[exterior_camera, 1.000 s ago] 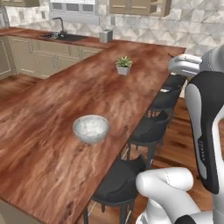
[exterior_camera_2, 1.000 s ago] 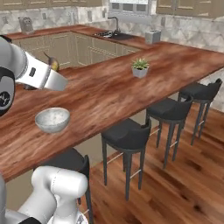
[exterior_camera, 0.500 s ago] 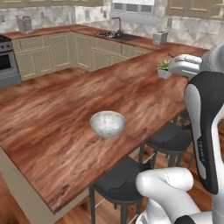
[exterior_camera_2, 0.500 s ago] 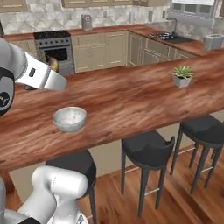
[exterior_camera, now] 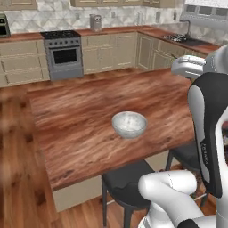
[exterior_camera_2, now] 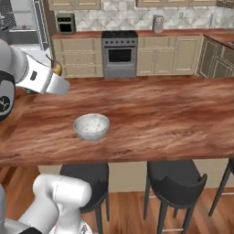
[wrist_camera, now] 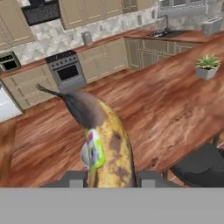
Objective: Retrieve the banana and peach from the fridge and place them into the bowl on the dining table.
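So from my remote seat, sweeping left to right: over at about 9 o'clock in the right base view the white arm reaches in, and just past it I can see the stem end of the banana [exterior_camera_2: 56,67] poking out above the forearm. In the hand view the gripper [wrist_camera: 110,178] is pinching the banana [wrist_camera: 105,144] between its two dark tips, one tip on each side of the fruit's lower end. The long axis runs from about 6 o'clock at the fingers up toward 10 or 11 o'clock, with the dark pointed stem at the far end and a small sticker on its left flank. It hangs above the dining table [wrist_camera: 144,109]. Moving right, the bowl [exterior_camera_2: 91,126] sits on the dining table [exterior_camera_2: 164,114] near the stool-side edge, toward 5 o'clock from the arm's end and apart from it. In the left base view the bowl [exterior_camera: 129,124] is roughly mid-frame on the dining table [exterior_camera: 71,124]. Further right, at 2 o'clock in the hand view, a potted plant [wrist_camera: 206,65] stands on the wood.
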